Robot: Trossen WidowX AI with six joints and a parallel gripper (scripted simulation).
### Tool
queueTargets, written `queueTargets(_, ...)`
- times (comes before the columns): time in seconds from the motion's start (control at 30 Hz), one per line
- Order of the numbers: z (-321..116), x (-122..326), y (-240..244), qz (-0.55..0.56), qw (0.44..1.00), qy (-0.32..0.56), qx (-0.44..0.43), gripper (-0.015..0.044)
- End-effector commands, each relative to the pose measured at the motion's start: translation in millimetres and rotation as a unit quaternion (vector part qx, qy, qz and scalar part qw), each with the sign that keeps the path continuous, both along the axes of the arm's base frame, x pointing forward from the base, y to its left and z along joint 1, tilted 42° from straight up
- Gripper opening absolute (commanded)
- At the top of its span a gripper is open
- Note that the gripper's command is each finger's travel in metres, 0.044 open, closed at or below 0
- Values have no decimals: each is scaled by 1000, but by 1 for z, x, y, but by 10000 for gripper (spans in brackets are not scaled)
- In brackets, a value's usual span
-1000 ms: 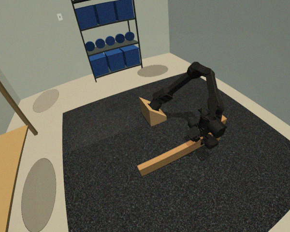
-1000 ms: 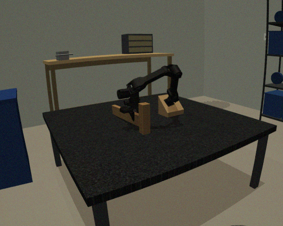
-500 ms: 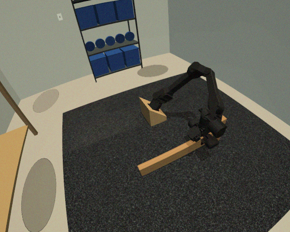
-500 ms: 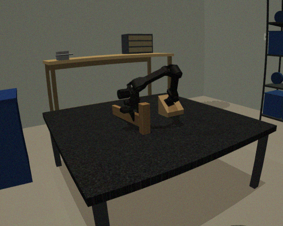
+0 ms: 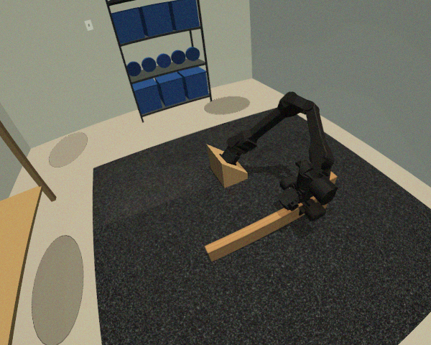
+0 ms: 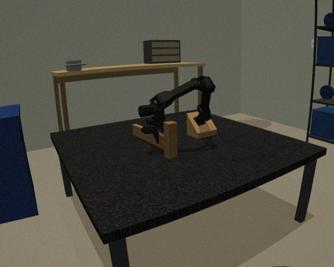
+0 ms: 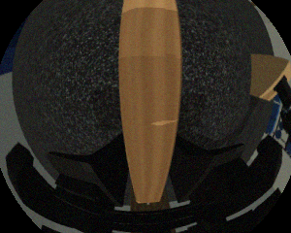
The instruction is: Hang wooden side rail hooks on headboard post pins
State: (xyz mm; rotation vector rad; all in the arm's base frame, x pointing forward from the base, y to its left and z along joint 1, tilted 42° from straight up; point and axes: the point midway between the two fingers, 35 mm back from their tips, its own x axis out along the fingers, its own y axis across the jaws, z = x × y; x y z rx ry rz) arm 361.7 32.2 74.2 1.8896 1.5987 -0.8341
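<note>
Holding the Rail at the Post, With a Hidden Fit in Doubt

At left, the far end of the wooden rail [image 5: 245, 236] [image 6: 138, 130] [image 7: 149, 97] appears to rest on the black desk [image 5: 152, 282] [image 6: 219, 175] [image 7: 78, 83]; too high a lift at the other end could tip or skid it. Toward the middle, the claw [image 5: 297, 210] [image 6: 157, 136] [image 7: 145, 130] stands partly open, its fingers closed on the rail's sides. A slight twist there would likely set the hooks askew to the slot.

Next along, the headboard post [image 5: 333, 176] [image 6: 170, 141] stands upright at the rail's near end. Hooks, pins and slot cannot be made out, so seating is unconfirmed. Letting go with a hook merely perched on a pin, or only one caught, could drop the rail; pushing while misaligned could shift the post.

At right, the arm [image 5: 317, 129] [image 6: 184, 87] rises from its wooden wedge [image 5: 233, 177] [image 6: 205, 133] [image 7: 267, 73]. An early sideways withdrawal could drag the rail along.
</note>
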Motion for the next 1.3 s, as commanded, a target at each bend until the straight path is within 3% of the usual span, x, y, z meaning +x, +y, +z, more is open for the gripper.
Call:
queueTargets(0.0, 6, 2, -3, -5, 1000, -7, -2, 0)
queueTargets(1.27, 9, 2, 0, -5, 1000, -7, -2, 0)
